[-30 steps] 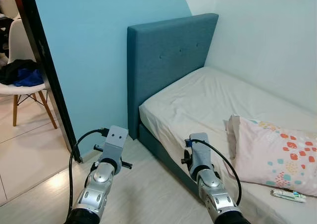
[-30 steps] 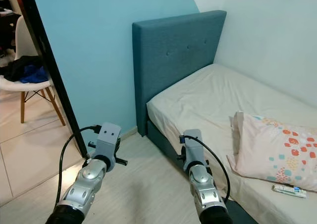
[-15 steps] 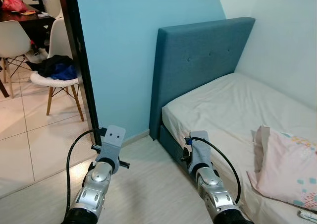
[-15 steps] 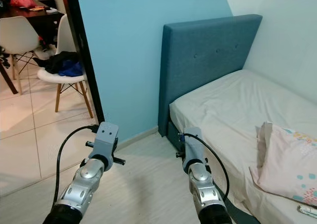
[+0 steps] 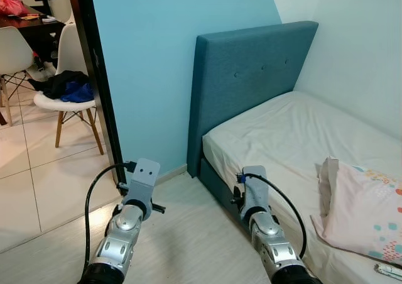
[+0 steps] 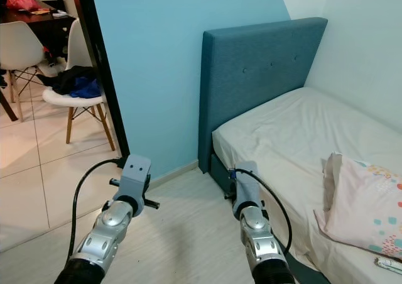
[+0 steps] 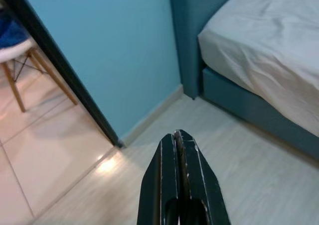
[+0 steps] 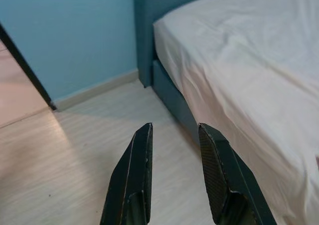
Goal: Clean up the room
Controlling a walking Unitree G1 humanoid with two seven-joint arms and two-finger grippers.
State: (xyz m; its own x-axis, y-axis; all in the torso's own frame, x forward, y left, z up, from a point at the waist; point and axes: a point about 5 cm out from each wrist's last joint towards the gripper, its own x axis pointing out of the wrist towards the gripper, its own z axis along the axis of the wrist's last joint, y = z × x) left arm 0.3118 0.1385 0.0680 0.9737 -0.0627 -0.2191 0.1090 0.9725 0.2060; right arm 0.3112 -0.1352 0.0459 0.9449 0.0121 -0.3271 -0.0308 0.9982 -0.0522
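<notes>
Little looks done yet: the left gripper (image 7: 178, 150) has its fingers pressed together, the right gripper (image 8: 174, 150) slightly parted, both empty; pillow (image 5: 361, 212) and small tube (image 5: 389, 271) lie on the bed (image 5: 295, 133), beyond the right fingers.

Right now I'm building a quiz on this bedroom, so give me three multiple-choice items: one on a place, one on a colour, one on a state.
1. Where does the pillow lie?
A. on the floor
B. on the bed
C. on the chair

2. What colour is the headboard?
A. red
B. white
C. teal

3. How do the left gripper's fingers stand?
A. shut, holding nothing
B. wide open
C. shut on a cloth

Answers:
1 B, it rests on the bed's sheet.
2 C, teal fabric stands against the wall.
3 A, the fingers meet with nothing between.
</notes>
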